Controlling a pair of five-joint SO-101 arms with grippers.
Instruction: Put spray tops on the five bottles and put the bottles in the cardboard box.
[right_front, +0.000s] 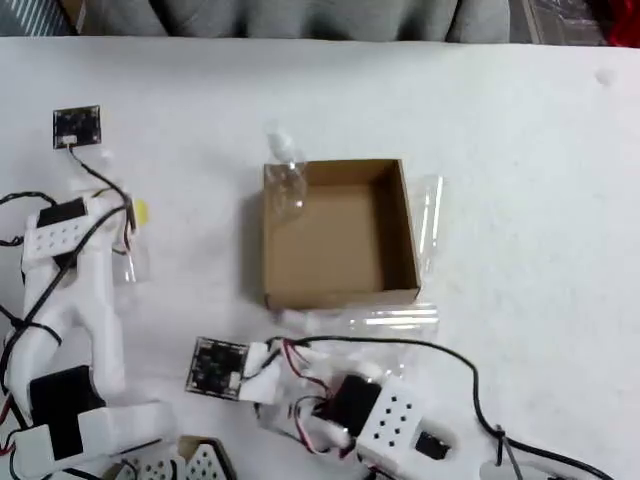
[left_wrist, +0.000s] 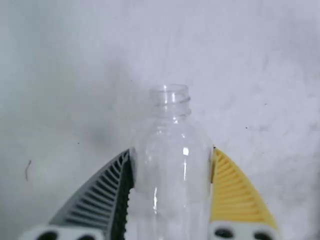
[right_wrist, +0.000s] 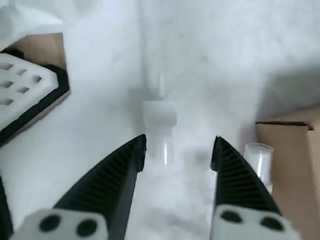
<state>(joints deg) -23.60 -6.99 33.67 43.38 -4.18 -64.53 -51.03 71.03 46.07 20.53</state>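
In the left wrist view a clear bottle with a bare open neck stands between the grey and yellow fingers, and my left gripper is shut on its body. From above, that gripper is at the table's left side. My right gripper is open just above the table, with a white spray top lying just beyond its fingertips. In the high view it is in front of the cardboard box. Another clear bottle with a spray top rests over the box's back-left corner.
More clear bottles lie to the right of the box and along its front. A small clear bottle end sits by the box corner. Arm bases and cables crowd the near edge. The far right of the table is bare.
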